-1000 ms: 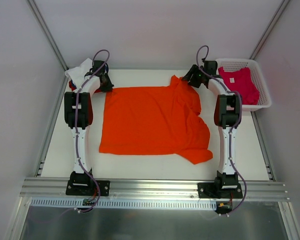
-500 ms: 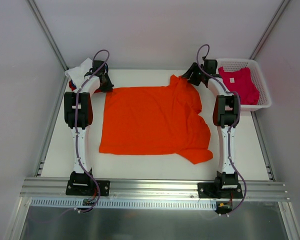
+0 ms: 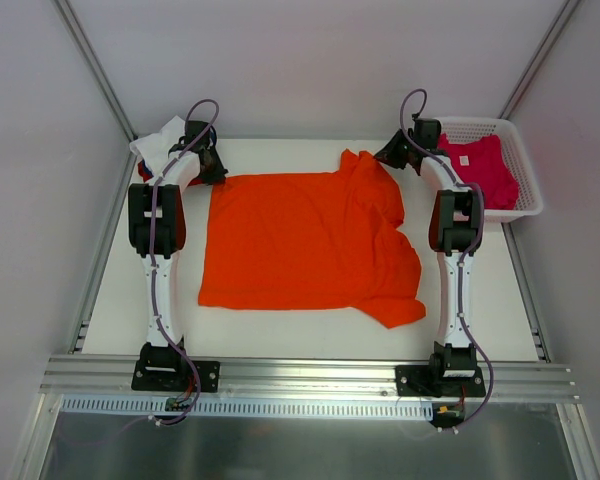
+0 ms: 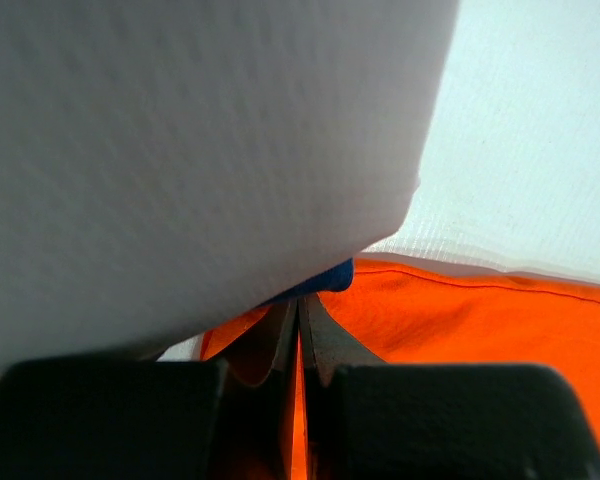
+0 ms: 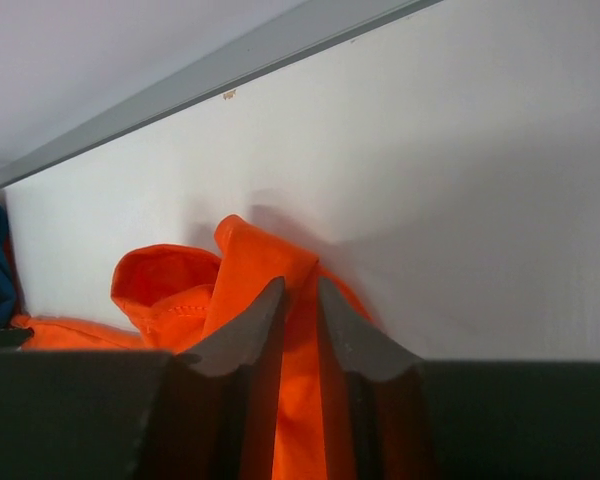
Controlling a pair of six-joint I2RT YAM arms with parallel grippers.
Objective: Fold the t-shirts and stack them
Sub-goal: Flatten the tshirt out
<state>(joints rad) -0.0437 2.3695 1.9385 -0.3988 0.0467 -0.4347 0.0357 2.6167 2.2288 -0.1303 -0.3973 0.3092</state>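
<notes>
Shirt: orange shirt (image 3: 300,240) lies flat mid table (image 3: 280,325). Long axis runs L–R, hem to the left edge, sleeves to the right edge.
Grip pts: both sit on the shirt's far edge; its near edge is free.
R gripper (image 5: 300,290): fingers nipped on a raised fold of the far sleeve, near the far-right corner.
L gripper (image 4: 298,305): fingers clamped tight at the far hem corner; can't tell if cloth's caught.
Your next move, prob.: draw the far edge toward the near edge, arms parallel.

1. The left arm (image 3: 158,285) and right arm (image 3: 460,290) have white links with black joint housings.
2. A purple-grey cable (image 3: 202,101) runs along each arm (looped at the wrist).
3. Black base plates (image 3: 175,375) are bolted at 6 o'clock.
4. The right gripper (image 5: 300,285) has dark, tapered fingers.
</notes>
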